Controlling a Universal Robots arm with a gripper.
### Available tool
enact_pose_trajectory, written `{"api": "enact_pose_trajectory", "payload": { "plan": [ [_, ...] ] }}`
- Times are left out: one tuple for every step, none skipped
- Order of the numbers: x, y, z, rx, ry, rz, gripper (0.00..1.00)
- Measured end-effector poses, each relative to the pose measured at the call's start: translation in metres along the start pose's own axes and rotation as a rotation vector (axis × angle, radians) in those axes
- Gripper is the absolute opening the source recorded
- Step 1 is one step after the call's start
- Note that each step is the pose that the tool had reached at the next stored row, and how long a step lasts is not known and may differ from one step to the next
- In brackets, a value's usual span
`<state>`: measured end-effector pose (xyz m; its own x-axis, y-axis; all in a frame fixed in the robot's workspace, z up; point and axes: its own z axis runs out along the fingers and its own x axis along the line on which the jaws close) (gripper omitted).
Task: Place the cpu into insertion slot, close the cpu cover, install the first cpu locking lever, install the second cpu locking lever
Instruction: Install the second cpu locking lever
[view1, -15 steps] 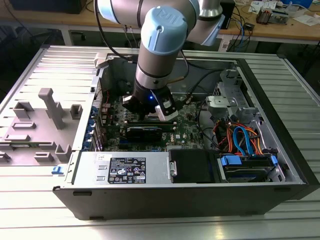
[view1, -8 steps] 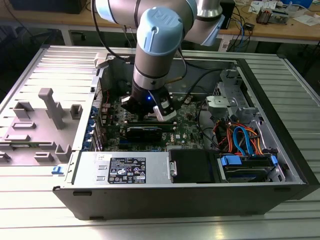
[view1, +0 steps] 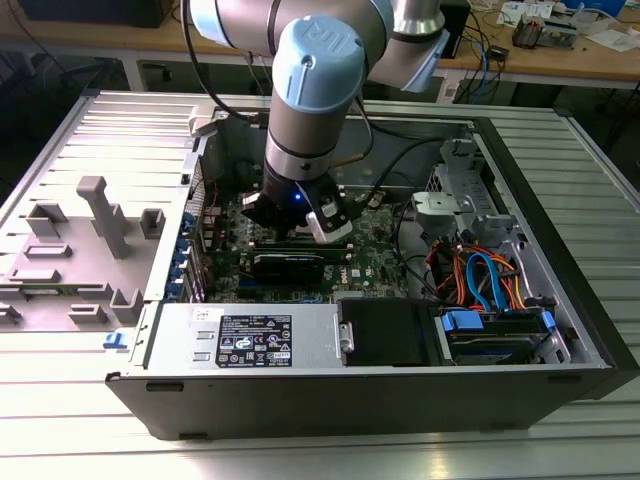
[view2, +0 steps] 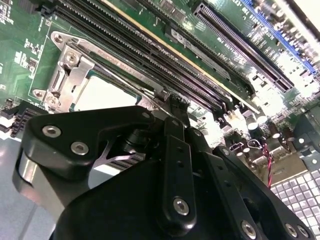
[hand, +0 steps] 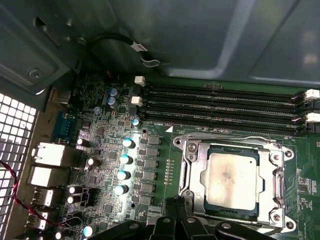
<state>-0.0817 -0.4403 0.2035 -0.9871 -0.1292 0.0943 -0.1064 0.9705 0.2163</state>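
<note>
The cpu (hand: 232, 177), a dull silver-grey square, lies in its socket on the green motherboard (hand: 107, 145). The silvery cpu cover (hand: 192, 170) is down flat around it, and the chip shows through its window. A thin wire lever (hand: 225, 136) lies flat along the socket edge beside the memory slots (hand: 225, 102). In the second wrist view the cpu (view2: 107, 95) and cover (view2: 75, 75) sit just past my gripper (view2: 176, 102). The gripper is shut, with its tip at the socket edge next to the memory slots. In the exterior view the gripper (view1: 330, 225) reaches down into the open case.
A black expansion card (view1: 288, 265) lies close below the gripper in the exterior view. Cables (view1: 480, 275) and drive bays (view1: 500, 330) fill the case on that view's right. A grey fixture (view1: 95, 215) stands outside the case on that view's left. Capacitors (hand: 122, 160) line the board beside the socket.
</note>
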Motion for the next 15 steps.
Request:
{"api": "enact_pose_trajectory", "payload": {
  "plan": [
    [0.0000,0.0000,-0.0001,0.0002,0.0001,0.000,0.11],
    [0.0001,0.0002,-0.0008,0.0003,0.0002,0.000,0.11],
    [0.0003,0.0007,-0.0028,0.0004,0.0003,0.000,0.11],
    [0.0004,0.0012,-0.0042,0.0003,0.0002,0.000,0.11],
    [0.0009,0.0029,-0.0095,0.0002,0.0001,0.000,0.11],
    [0.0014,0.0051,-0.0154,0.0003,0.0002,0.000,0.11],
    [0.0018,0.0079,-0.0214,0.0003,0.0002,0.000,0.11],
    [0.0020,0.0102,-0.0251,0.0001,0.0001,0.000,0.11],
    [0.0020,0.0114,-0.0267,0.0000,0.0000,0.000,0.11],
    [0.0022,0.0127,-0.0288,0.0003,0.0002,0.000,0.11],
    [0.0023,0.0143,-0.0315,0.0003,0.0002,0.000,0.11],
    [0.0022,0.0153,-0.0326,0.0004,0.0001,0.000,0.11],
    [0.0019,0.0160,-0.0334,0.0005,0.0003,0.000,0.11],
    [0.0010,0.0170,-0.0345,0.0007,0.0003,0.000,0.11],
    [-0.0012,0.0177,-0.0354,0.0012,0.0002,0.000,0.11]
  ]
}}
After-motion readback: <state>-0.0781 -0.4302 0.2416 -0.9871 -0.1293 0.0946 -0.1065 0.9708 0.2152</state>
